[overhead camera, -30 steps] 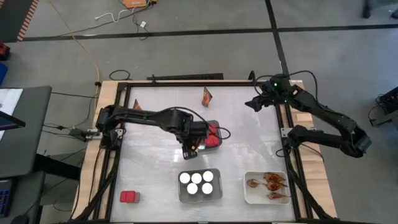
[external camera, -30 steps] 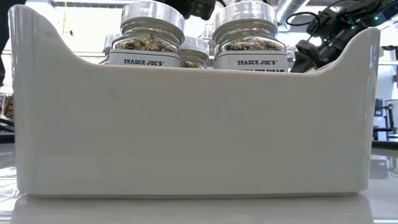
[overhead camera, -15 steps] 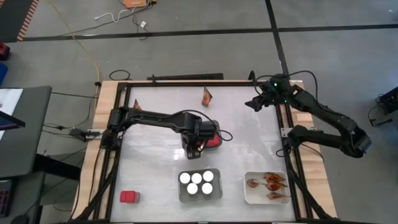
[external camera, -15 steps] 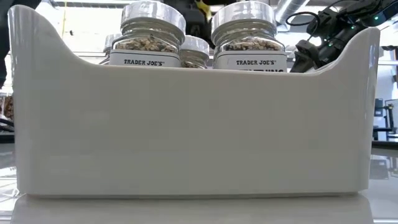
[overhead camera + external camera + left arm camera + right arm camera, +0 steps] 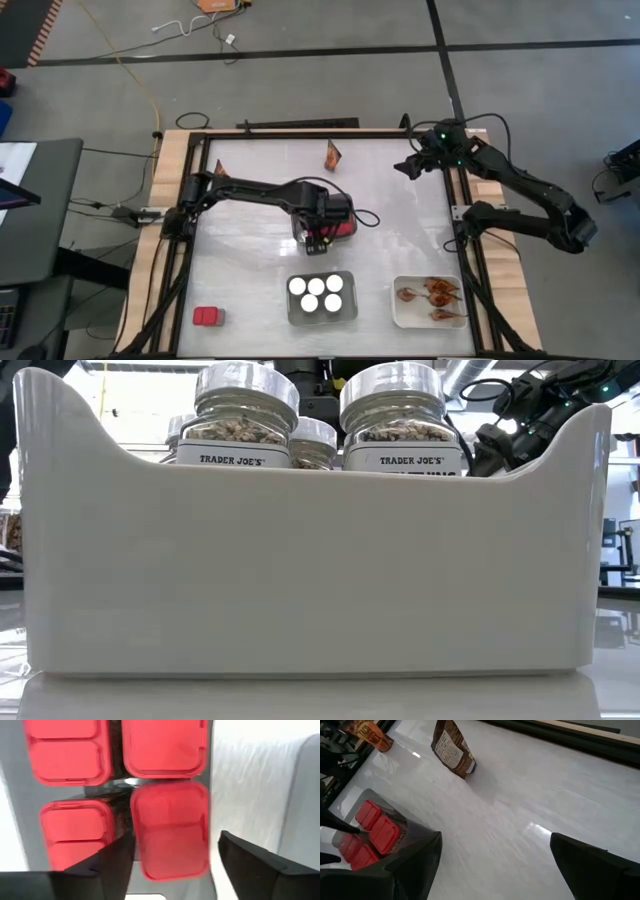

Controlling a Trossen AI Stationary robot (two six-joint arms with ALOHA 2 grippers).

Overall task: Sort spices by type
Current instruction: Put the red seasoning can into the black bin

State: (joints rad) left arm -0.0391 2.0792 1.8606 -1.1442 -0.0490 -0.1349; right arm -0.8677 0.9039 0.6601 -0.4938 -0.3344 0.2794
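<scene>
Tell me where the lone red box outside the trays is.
In the high view the red box sits alone near the table's front left corner, left of the tray of white-lidded jars and apart from it.

bright glare, blurred wrist close-up

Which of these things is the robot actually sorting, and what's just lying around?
Being sorted: red containers under the left gripper, a stray red container, white-lidded jars, orange-brown packets.
Just there: yellow cable, white tray.

Clear jars (image 5: pixel 245 415) stand inside a white tray (image 5: pixel 310 560).
</scene>
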